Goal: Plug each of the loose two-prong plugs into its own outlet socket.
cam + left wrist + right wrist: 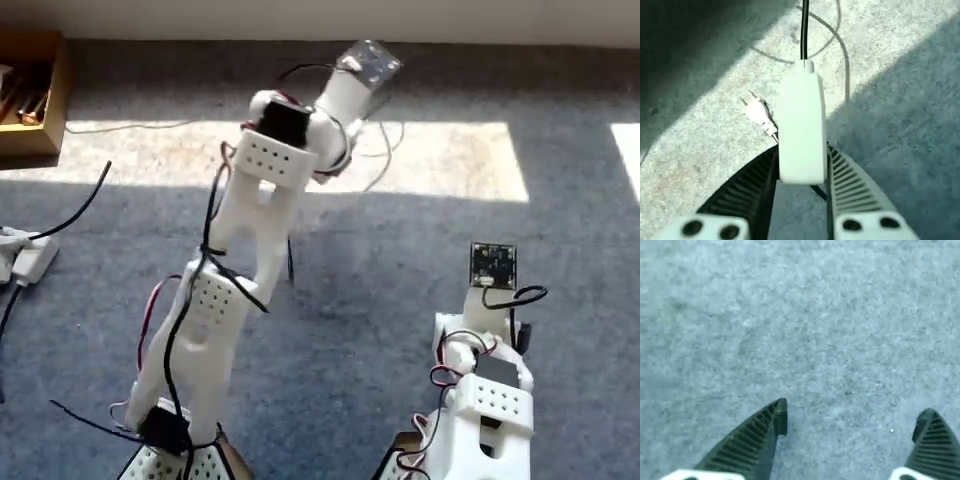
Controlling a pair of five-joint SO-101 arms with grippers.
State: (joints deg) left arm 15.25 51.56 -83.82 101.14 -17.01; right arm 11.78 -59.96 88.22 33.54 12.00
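We saw the left hand [802, 150] clenched on the white socket block [801, 125], its black cord [804, 30] running away, the loose plug [757, 112] lying on sunlit carpet [700, 150] just beside it. The right hand [855, 409] hung released over open carpet.

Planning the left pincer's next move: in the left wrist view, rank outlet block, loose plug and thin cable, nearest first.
1. The white outlet block, held in the left pincer.
2. The two-prong plug, on the carpet beside the block.
3. The thin cable, past the block's corded end.
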